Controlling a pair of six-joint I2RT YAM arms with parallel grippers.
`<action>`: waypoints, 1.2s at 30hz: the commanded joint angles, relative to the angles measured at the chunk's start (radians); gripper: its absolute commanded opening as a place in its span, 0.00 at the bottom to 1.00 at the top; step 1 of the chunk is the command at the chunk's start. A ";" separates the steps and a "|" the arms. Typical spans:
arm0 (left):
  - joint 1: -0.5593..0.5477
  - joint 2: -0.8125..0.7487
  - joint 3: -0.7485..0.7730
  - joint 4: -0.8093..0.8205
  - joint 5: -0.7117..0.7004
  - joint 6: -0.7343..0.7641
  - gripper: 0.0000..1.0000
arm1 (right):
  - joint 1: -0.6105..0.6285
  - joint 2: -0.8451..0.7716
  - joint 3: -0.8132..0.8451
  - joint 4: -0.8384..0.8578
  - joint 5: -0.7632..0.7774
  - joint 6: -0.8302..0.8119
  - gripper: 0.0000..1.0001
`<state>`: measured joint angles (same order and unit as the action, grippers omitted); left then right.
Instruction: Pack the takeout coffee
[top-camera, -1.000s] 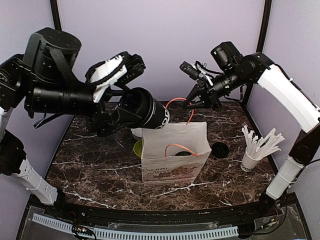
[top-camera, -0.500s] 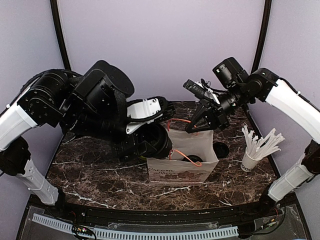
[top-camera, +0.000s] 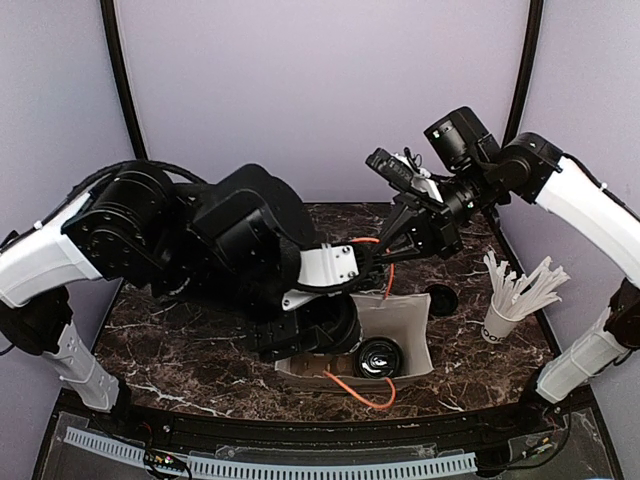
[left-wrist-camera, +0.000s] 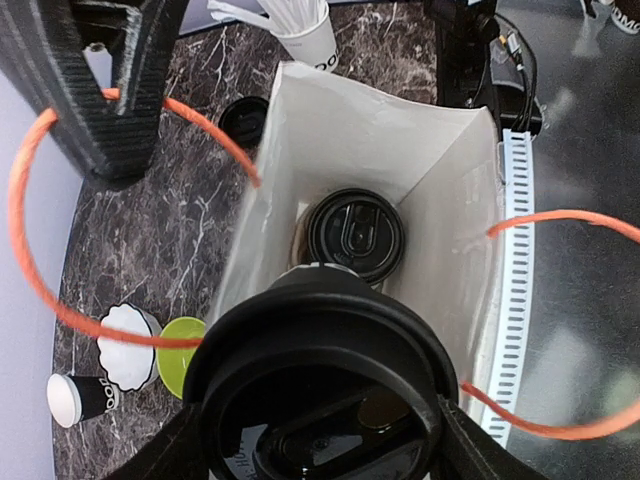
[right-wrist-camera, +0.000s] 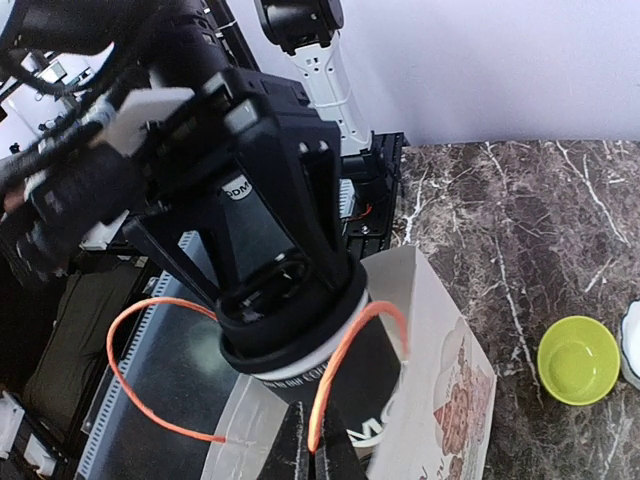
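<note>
Left gripper clamped round takeout coffee, lid toward wrist, cup base inside paper bag mouth. Right gripper pinching bag's orange handle.

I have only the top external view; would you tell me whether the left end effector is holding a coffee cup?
Observer: Yes; the right wrist view shows the left end effector gripping a lidded black coffee cup around its top, at the mouth of the paper bag.
Operator: Thank you. Is anything hidden beside the bag?
Observer: A green bowl, a white scalloped dish and a lidless black cup, in the left wrist view.
Operator: And the other arm?
Observer: The right end effector is shut on the bag's orange handle.
</note>
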<state>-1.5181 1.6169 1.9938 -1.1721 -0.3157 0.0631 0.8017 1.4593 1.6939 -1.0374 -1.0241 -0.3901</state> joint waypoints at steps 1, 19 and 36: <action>-0.005 0.028 -0.043 -0.014 -0.046 0.009 0.53 | 0.032 -0.034 -0.045 0.018 -0.043 -0.018 0.00; -0.109 0.147 0.000 -0.037 0.012 -0.058 0.49 | -0.204 0.076 0.242 -0.211 -0.082 -0.197 0.58; -0.262 0.237 0.035 -0.249 -0.285 -0.262 0.47 | -0.063 0.082 -0.176 -0.083 0.212 -0.278 0.60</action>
<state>-1.7630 1.8446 1.9949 -1.2903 -0.5053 -0.1097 0.7170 1.5360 1.5314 -1.1473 -0.8677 -0.6258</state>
